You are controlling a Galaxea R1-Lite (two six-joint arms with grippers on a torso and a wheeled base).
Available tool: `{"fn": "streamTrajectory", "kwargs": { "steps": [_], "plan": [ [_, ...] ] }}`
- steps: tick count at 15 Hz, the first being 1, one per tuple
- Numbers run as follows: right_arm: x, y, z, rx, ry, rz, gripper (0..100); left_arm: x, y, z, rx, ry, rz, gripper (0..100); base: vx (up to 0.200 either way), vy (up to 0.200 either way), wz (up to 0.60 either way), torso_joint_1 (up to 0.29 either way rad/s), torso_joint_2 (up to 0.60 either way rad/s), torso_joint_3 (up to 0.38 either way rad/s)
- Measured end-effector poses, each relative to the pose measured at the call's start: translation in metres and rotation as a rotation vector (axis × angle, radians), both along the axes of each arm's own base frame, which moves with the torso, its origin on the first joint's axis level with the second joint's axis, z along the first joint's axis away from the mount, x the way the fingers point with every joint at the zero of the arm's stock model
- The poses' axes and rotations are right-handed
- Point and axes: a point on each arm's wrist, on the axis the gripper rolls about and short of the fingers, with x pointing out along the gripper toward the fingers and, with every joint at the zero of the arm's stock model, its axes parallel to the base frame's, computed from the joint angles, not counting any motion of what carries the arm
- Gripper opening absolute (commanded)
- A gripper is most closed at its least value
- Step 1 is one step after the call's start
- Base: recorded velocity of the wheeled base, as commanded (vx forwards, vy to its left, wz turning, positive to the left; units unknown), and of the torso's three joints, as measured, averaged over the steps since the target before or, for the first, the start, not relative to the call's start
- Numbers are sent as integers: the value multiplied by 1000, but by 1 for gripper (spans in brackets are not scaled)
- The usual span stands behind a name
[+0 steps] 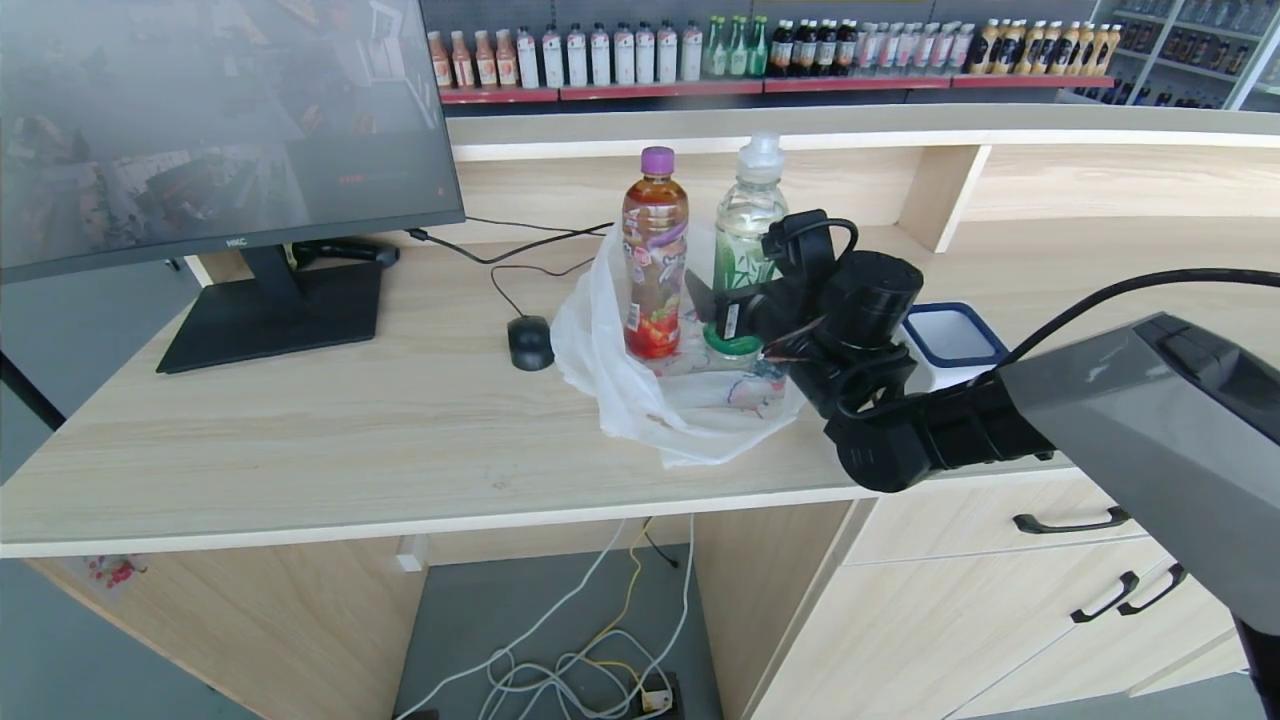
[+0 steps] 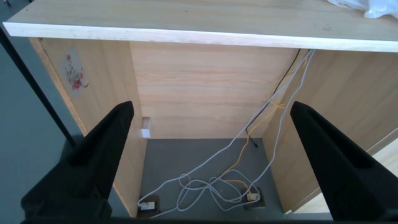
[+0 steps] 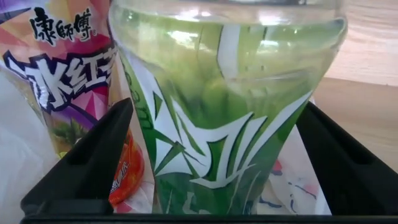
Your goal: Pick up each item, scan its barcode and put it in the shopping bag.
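The right hand [image 1: 735, 322] in the head view is at the lower part of the green-label bottle [image 1: 748, 225], and its fingers stand on the two sides of it. This bottle is upright on the white shopping bag [image 1: 690, 405], just beside a red tea bottle with a purple cap [image 1: 655, 270]. The bag lies crumpled on the counter [image 1: 350, 430], near its front edge. A black mouse [image 1: 530, 342] is near the bag, and a monitor [image 1: 220, 120] stands farther to the left. A blue-rimmed container [image 1: 955, 335] sits behind the right arm.

In the left wrist view the left hand [image 2: 211, 109] is below the counter edge with its fingers [image 2: 102, 155] wide apart and nothing between them. White and yellow cables [image 2: 211, 186] lie on the floor under the counter.

In the right wrist view the fingers [image 3: 93, 155] are apart, with the green-label bottle between them. They do not press on it. The tea bottle is close beside.
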Motion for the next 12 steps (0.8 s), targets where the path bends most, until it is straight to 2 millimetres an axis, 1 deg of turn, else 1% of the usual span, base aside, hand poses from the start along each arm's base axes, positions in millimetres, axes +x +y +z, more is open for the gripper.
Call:
{"fn": "streamTrajectory", "kwargs": {
  "steps": [3, 6, 8, 10, 12],
  "plan": [
    [-7, -4, 10, 4, -8, -2, 100, 0, 0, 0, 0, 0, 1, 100, 0, 0, 0, 0, 0, 0],
    [-21, -11, 19, 2, -9, -2, 100, 0, 0, 0, 0, 0, 0, 100, 0, 0, 0, 0, 0, 0],
    [-37, -18, 24, 10, -23, -3, 100, 0, 0, 0, 0, 0, 0, 100, 0, 0, 0, 0, 0, 0],
    [-58, -29, 23, 12, -24, -4, 100, 0, 0, 0, 0, 0, 0, 100, 0, 0, 0, 0, 0, 0],
    [-79, -44, 27, 21, -39, -12, 100, 0, 0, 0, 0, 0, 0, 100, 0, 0, 0, 0, 0, 0]
  ]
}}
